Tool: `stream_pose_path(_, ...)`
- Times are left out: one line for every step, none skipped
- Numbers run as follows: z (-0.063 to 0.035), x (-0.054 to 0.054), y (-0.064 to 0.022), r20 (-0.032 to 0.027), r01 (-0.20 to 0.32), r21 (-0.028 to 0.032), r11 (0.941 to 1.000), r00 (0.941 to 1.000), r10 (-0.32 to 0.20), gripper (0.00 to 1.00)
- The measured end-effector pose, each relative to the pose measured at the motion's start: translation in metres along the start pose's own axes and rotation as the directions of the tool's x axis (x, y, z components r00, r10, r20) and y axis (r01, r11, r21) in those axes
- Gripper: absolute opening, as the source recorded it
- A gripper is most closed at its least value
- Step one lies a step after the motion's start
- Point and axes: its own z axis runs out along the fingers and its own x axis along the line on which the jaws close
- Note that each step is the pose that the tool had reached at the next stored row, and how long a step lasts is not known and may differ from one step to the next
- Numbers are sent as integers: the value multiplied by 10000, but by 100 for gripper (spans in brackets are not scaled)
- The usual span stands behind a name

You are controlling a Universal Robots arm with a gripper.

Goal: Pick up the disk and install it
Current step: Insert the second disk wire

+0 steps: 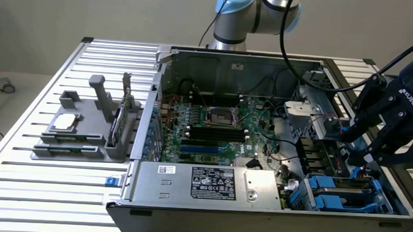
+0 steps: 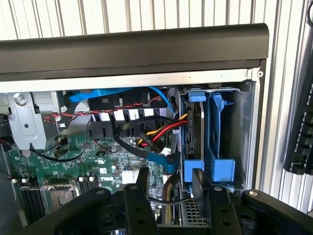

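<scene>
The black claw [image 2: 171, 183] hangs spread above the blue-framed metal disk [image 2: 191, 132], seated edgewise.

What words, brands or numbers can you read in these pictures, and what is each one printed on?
"ROBOTIQ": white letters on the black hand, exterior view.
Label on the silver power supply: dense print, too small to read.
Small white sticker on that same unit: unreadable.
Motherboard markings: "DELL"; the rest too small to read.
</scene>
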Motion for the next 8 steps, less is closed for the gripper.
stream_pose_path(3, 3, 1, 9, -1, -10, 10000, 10000, 1, 48)
stream_pose_path(5, 6, 1, 22, -2, -20, 10000, 10000, 2, 48)
stream_pose_path(7, 9, 1, 37, -4, -29, 10000, 10000, 4, 48)
stream_pose_path(10, 12, 1, 53, -7, -38, 10000, 10000, 7, 46)
stream_pose_path(11, 15, 1, 73, -10, -46, 10000, 10000, 10, 46)
stream_pose_path(13, 17, 1, 93, -13, -54, 10000, 10000, 13, 39)
stream_pose_path(15, 18, 1, 112, -15, -58, 10000, 9999, 16, 39)
stream_pose_path(16, 19, 2, 129, -18, -62, 10000, 9999, 19, 39)
